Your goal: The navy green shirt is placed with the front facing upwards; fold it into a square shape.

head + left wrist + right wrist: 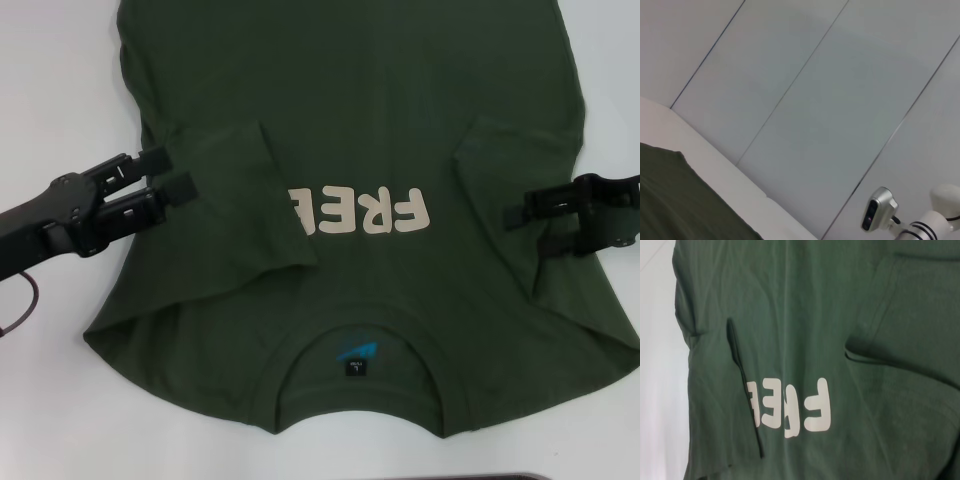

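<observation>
White table under navy green shirt (sleeves folded inward), flanking open hands.

Navy green shirt dark olive; cream block lettering; teal-and-black collar label.

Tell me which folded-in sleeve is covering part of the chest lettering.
The sleeve on the robot's left, beside the left gripper: its edge overlaps the cream lettering. The sleeve by the right gripper lies clear of it.

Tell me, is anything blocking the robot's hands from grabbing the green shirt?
Nothing visible. The left gripper and right gripper sit at the edges of the navy green shirt, both sleeves already folded in, with no other object between.
</observation>
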Robot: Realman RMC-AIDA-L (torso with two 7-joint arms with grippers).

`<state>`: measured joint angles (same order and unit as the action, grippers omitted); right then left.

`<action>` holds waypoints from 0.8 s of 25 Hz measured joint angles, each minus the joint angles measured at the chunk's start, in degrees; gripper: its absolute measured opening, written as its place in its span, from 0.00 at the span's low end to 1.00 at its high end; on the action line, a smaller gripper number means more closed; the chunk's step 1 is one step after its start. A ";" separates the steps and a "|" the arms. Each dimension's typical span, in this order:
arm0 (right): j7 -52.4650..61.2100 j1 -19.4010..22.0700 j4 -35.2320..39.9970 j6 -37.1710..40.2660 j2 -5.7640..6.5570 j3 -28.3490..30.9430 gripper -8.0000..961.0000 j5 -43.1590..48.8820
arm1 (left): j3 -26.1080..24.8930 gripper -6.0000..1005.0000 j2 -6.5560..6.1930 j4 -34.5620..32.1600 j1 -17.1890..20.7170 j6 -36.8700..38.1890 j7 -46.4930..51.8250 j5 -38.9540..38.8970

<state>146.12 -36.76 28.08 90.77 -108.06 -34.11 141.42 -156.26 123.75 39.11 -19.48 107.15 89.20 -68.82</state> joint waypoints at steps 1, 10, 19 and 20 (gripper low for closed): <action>0.03 0.06 -0.05 0.13 0.11 0.00 0.92 0.00 | 0.01 0.84 0.00 0.00 0.00 -0.11 0.00 0.00; 0.22 1.28 0.39 1.09 1.64 0.52 0.92 -0.01 | 0.08 0.84 0.00 -0.14 0.00 -0.31 0.00 0.00; -0.09 0.97 -0.04 -1.26 0.38 0.36 0.92 -0.21 | 0.22 0.84 0.09 -0.18 -0.03 -0.30 0.00 0.00; -0.07 0.88 -0.04 -1.43 0.31 0.32 0.92 -0.22 | 0.22 0.84 0.09 -0.18 -0.03 -0.29 0.00 0.00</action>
<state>146.05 -35.88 28.04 89.34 -107.75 -33.79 141.20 -156.03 123.84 38.93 -19.51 106.86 89.20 -68.82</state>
